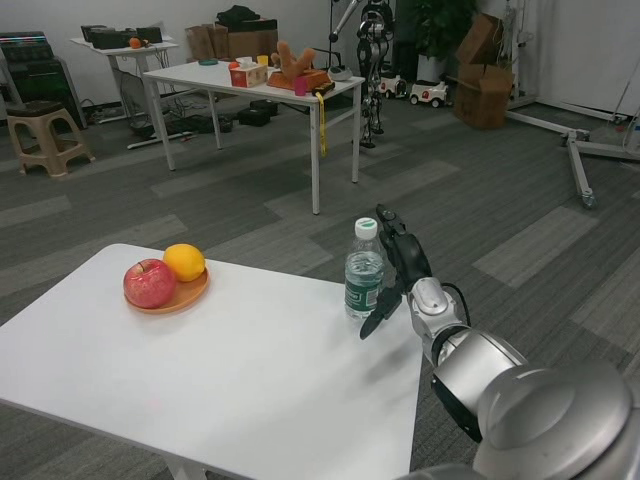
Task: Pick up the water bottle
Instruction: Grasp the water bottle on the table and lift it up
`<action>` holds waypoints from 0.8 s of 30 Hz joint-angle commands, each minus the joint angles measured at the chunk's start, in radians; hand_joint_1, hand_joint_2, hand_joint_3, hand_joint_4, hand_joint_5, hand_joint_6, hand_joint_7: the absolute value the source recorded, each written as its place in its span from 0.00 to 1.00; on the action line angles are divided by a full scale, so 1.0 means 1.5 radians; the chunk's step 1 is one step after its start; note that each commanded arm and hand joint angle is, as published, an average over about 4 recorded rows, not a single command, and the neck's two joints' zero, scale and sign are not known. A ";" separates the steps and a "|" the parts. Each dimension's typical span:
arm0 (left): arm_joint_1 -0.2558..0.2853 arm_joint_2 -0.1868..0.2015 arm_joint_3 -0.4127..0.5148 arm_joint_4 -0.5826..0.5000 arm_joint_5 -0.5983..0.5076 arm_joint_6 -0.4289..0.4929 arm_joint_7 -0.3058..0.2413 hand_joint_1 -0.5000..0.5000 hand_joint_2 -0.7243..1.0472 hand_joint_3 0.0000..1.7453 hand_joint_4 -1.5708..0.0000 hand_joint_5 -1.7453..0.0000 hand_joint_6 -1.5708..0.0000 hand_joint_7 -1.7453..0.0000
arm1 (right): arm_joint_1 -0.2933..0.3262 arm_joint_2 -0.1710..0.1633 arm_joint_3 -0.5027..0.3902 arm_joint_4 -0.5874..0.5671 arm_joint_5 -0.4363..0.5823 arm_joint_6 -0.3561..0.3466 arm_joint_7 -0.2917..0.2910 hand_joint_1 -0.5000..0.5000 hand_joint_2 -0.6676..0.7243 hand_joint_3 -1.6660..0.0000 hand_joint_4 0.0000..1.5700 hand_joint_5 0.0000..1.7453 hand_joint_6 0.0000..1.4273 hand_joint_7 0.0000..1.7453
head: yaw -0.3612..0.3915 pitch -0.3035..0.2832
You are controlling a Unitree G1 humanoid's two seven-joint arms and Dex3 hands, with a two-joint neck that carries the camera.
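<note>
Water bottle (364,270) stands upright near the right edge of the white table (220,380), green label, white cap on. Right hand (398,268) is just beside it on its right, fingers apart, one curving toward the bottle's base; cannot tell if any touch it. No grip closed, bottle not lifted. Reach looks nearly done; closing and lifting remain. Left hand not in view. Far left on the table: plate (186,296) holding an apple (149,283) and an orange (184,262).
</note>
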 commanded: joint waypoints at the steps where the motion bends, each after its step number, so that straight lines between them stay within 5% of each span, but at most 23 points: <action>1: 0.003 0.004 0.000 -0.004 0.000 -0.004 -0.001 0.02 0.00 0.03 1.00 1.00 1.00 1.00 | -0.015 -0.012 0.010 0.003 0.001 0.013 0.008 0.04 0.91 1.00 0.00 0.00 0.00 0.10 | 0.000 0.000; 15: 0.003 0.003 -0.001 -0.001 0.000 -0.004 -0.001 0.02 0.00 0.05 1.00 1.00 1.00 1.00 | -0.015 -0.012 0.065 0.001 0.001 0.022 0.025 0.04 0.86 1.00 0.03 0.17 0.00 0.35 | 0.002 -0.002; 18: 0.003 0.003 -0.002 -0.001 0.000 -0.004 -0.001 0.02 0.00 0.03 1.00 1.00 1.00 1.00 | -0.015 -0.012 0.072 0.000 0.001 0.023 0.026 0.04 0.86 1.00 0.05 0.29 0.02 0.52 | 0.004 -0.002; 21: 0.003 0.003 -0.002 -0.002 0.000 -0.004 -0.002 0.02 0.00 0.01 1.00 1.00 1.00 1.00 | -0.015 -0.012 0.078 0.000 0.001 0.024 0.027 0.04 0.86 1.00 0.06 0.57 0.06 0.78 | 0.005 -0.003; 24: 0.004 0.003 -0.002 -0.002 0.000 -0.004 -0.002 0.02 0.00 0.03 1.00 1.00 1.00 1.00 | -0.014 -0.011 0.081 -0.001 0.001 0.024 0.029 0.04 0.86 1.00 0.08 0.74 0.11 0.91 | 0.006 -0.004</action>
